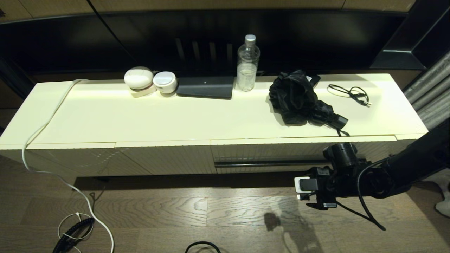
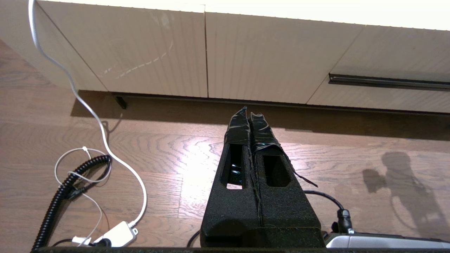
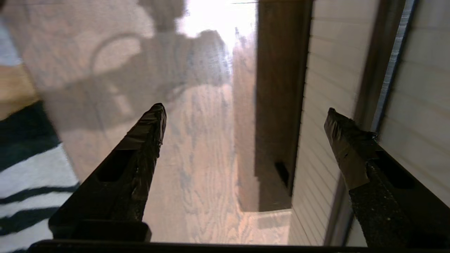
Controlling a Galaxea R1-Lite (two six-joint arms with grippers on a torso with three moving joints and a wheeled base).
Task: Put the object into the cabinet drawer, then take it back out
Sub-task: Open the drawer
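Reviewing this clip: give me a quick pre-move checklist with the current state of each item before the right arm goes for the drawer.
1. Drawer shut, handle groove unobstructed: ok.
2. Right gripper open and empty, beside the ribbed front: ok.
3. One fingertip lined up with the groove: cannot tell.
4. Umbrella on the cabinet top, near its front edge, untouched: ok.
5. Left gripper shut, parked above the floor: ok.

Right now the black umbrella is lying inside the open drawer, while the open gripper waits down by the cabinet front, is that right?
Not quite. The head view shows the umbrella lying on top of the cabinet, and the drawer is shut. The rest holds: the right gripper is open, down by the cabinet front.
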